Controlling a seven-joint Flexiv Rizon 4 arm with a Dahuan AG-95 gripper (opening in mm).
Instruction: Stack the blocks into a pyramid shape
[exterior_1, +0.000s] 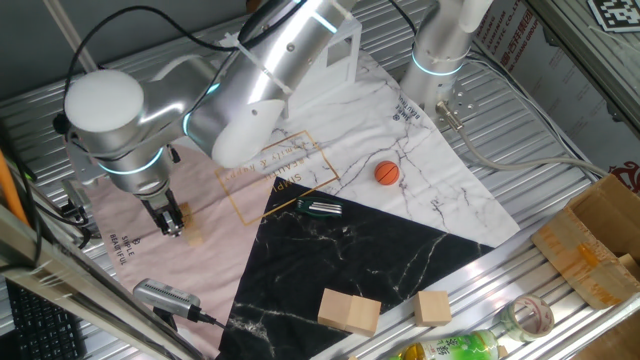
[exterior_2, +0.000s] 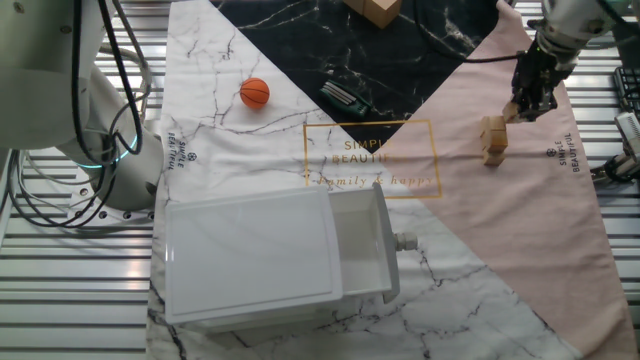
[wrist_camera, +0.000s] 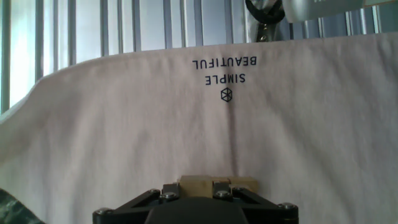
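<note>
The blocks (exterior_2: 492, 139) stand as a small tan cluster on the pink part of the cloth (exterior_2: 520, 230), stacked at least two high in the other fixed view; how many there are I cannot tell, since they merge into one shape there. In one fixed view they are mostly hidden behind the arm's wrist, with only a tan patch showing at (exterior_1: 193, 237).

The tool (exterior_2: 527, 103) hangs just above and beside the cluster, and in the hand view a light-tan block (wrist_camera: 217, 183) sits between its fingers (wrist_camera: 168, 190), so it is closed on one of the cubes (the fingers press in from both sides of the wood). In one fixed view the same tool (exterior_1: 172, 222) is low over the pink cloth with a bit of tan wood between its fingers.

Beyond the pink area the cloth turns to white marble print, where an orange ball (exterior_1: 387, 173) rests, well apart from the stack. A dark, flat object (exterior_1: 320, 208) lies near the edge of the black marble section. Two larger pale wooden blocks (exterior_1: 349, 311) (exterior_1: 434, 307) sit at the far black corner. A white plastic drawer unit (exterior_2: 270, 255) stands with its drawer pulled out. The ribbed metal bench (exterior_2: 60, 290) carries it all.
</note>
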